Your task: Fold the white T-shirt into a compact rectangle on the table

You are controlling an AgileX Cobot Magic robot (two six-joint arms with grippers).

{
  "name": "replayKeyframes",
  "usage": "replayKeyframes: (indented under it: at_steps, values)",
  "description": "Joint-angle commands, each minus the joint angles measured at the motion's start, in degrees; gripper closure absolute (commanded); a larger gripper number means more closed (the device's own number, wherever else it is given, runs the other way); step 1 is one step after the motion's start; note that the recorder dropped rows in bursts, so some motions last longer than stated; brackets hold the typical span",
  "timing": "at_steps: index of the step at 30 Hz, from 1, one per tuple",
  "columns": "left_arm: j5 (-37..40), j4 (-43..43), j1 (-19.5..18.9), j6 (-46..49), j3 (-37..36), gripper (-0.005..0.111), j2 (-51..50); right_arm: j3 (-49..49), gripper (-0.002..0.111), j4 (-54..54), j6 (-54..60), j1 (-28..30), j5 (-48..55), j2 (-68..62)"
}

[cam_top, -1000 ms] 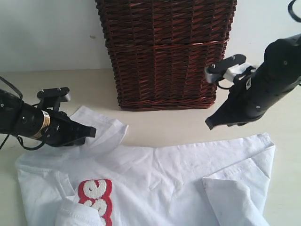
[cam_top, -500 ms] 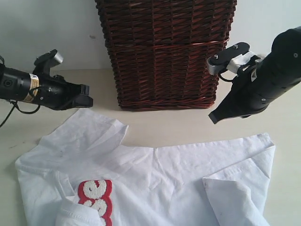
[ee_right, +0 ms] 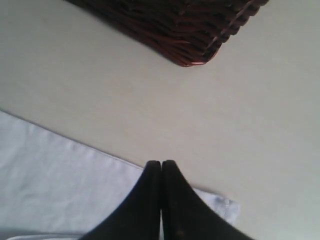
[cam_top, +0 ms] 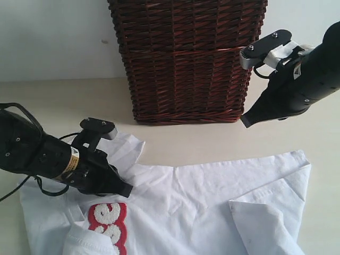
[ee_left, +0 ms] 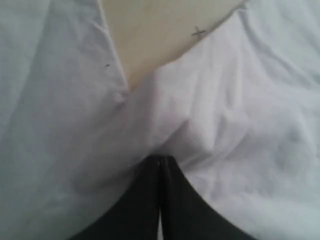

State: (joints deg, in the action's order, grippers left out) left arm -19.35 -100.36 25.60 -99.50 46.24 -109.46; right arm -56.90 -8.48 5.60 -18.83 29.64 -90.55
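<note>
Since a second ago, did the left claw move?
Yes. The left gripper has dropped away from the wicker basket, over the white T-shirt beside its red patch.

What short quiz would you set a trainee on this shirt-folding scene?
1. True or false: the right tool grips the white T-shirt.
2. What stands behind the shirt? A) wicker basket B) metal bucket C) cardboard box
3. Which tool touches the shirt?
Key: 1 false, it hangs shut above the table; 2 A; 3 the left tool, shut, tip on the cloth.
</note>
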Motion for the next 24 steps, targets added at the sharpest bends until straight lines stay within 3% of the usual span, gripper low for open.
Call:
replayKeyframes:
  at_steps: [1, 4, 13, 24]
  values:
    - [10.2, 0.41, 0.33, -1.18, 0.55, 0.107, -0.38, -0.2, 0.108, -0.43, 0.34, 0.14, -0.06, 0.56]
    - [14.11, 0.41, -1.4, -1.6, 2.22, 0.107, -3.18, -0.2, 0.108, -0.43, 0.23, 0.14, 0.32, 0.56]
    - [11.78, 0.41, -5.65, -1.84, 7.8, 0.107, -8.37, -0.2, 0.108, -0.43, 0.25, 0.14, 0.54, 0.56]
    - [7.15, 0.41, -17.54, 2.86, 15.79, 0.107, -8.04, -0.2, 0.108, -0.43, 0.25, 0.14, 0.41, 0.56]
